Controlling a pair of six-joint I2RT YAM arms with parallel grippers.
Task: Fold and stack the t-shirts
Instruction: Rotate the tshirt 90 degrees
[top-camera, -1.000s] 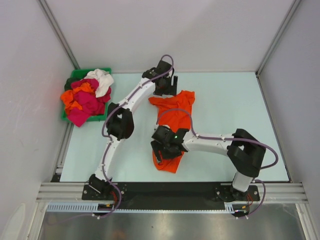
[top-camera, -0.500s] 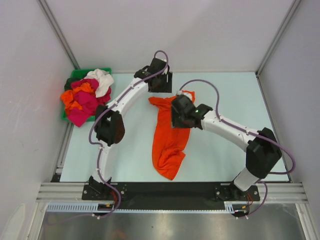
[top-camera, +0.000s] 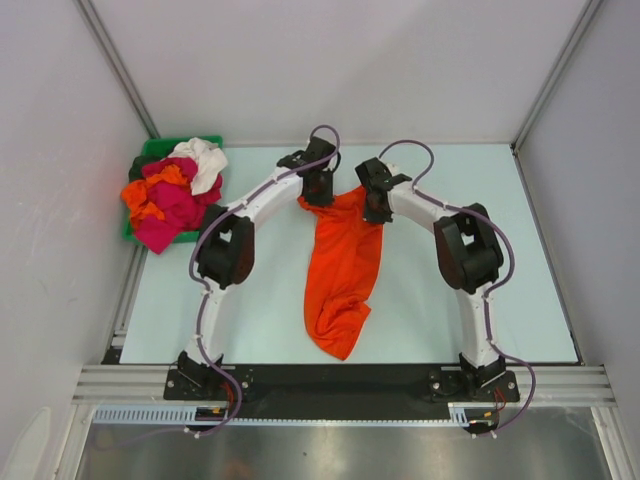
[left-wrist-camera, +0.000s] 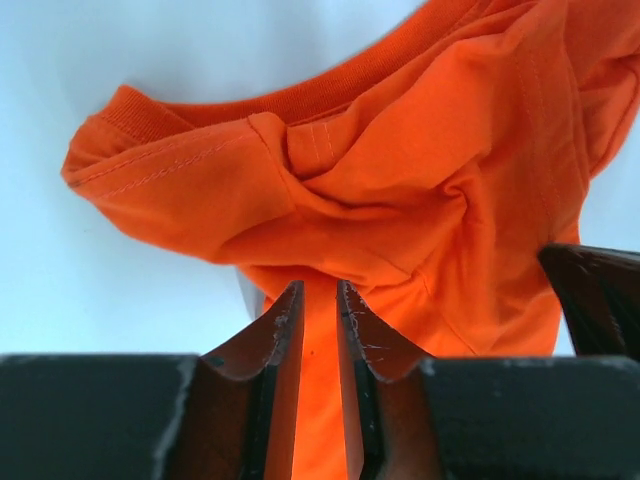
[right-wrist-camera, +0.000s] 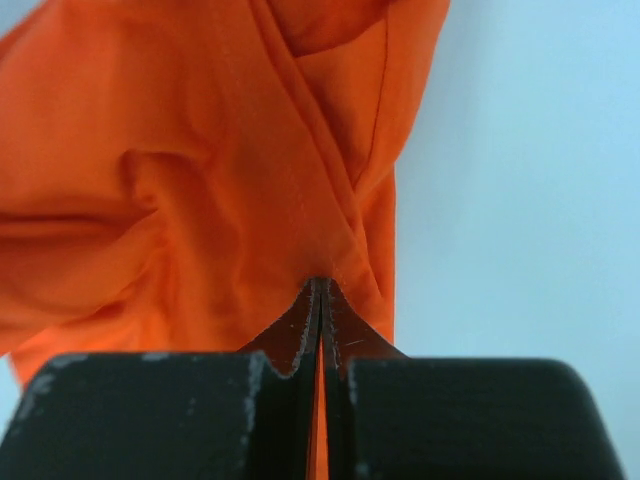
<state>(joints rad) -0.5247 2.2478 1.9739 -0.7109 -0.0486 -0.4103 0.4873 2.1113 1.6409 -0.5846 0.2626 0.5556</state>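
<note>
1. Shirt (top-camera: 342, 270): orange, mid-table, a long crumpled strip running 12 to 6 o'clock, collar end at 12.
2. Left gripper (left-wrist-camera: 318, 290): jaws nearly together, with nothing between them, above the cloth.
3. Right gripper (right-wrist-camera: 320, 285): jaws fully together at the shirt's 1 o'clock corner, cloth puckered at the tips.
4. Handling, judged: light and limp; it sags and twists, and thin folds may slip. Best held at the shoulder seams.
5. Bin (top-camera: 147, 156) at 10 o'clock.
</note>
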